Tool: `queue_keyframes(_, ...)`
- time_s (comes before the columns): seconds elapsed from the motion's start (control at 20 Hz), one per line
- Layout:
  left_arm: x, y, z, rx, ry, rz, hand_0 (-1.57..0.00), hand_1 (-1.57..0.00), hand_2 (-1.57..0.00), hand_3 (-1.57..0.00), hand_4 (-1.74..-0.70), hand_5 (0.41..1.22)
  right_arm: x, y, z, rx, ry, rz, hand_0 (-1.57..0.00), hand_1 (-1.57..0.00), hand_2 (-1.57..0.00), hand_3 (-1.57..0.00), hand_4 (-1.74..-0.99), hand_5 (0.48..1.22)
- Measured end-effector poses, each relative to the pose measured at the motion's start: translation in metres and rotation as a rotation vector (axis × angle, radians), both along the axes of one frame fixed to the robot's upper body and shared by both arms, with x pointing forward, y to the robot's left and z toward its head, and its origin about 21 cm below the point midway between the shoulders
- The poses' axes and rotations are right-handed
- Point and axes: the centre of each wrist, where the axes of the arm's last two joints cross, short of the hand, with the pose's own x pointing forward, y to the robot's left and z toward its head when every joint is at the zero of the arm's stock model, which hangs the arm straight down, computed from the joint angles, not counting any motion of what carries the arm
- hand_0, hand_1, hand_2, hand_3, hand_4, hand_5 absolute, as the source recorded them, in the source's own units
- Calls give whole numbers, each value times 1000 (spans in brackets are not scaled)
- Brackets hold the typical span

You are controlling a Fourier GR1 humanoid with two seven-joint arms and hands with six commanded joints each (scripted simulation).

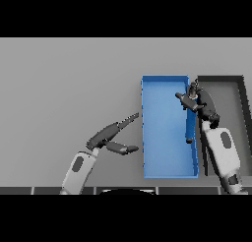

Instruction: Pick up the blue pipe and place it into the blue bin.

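Observation:
The blue bin stands right of the table's middle. The blue pipe is held in my right hand above the bin's right wall, its dark near end over the bin and its far end hidden under my right hand. My right hand is closed around the pipe near the bin's far right corner, with the thumb to the left and the fingers pointing away. My left hand is open just left of the bin, fingers straight and aimed at the bin's left wall.
A dark bin stands directly right of the blue one, its walls touching or nearly so. My right forearm crosses the wall between the two bins. Bare grey table stretches to the left and far side.

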Motion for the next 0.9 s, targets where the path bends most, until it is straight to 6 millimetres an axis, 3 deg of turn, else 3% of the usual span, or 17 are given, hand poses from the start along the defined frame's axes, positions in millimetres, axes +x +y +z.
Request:
queue_keyframes(0.05,-1,2,0,-10,-10,-3,1,1,1,1,-881,422,0,0,-1,-14,35,-19,-1172,-1069,-1071,-630,-1592,1221)
queue_keyframes(0.15,-2,0,3,-11,-16,-1,1,1,1,1,-878,425,5,-1,-7,-69,108,-40,-750,-684,-685,-403,-1413,1221)
queue_keyframes(0.2,-1,3,4,-6,-11,2,1,1,1,1,-878,427,7,-4,-5,-94,137,-32,-599,-547,-548,-322,-1337,1221)
queue_keyframes(0.3,-4,-2,3,-4,-6,8,1,1,1,1,-879,430,8,1,0,-155,164,59,-383,-350,-350,-206,-1219,1137)
queue_keyframes(0.5,-3,0,2,-11,8,4,1,1,1,1,-886,428,0,13,7,-293,169,208,-156,-143,-143,-84,-1083,934)
queue_keyframes(0.9,-3,-2,1,-4,1,8,1,1,1,1,-887,429,4,12,2,-392,142,257,-25,-23,-23,-13,-1036,713)
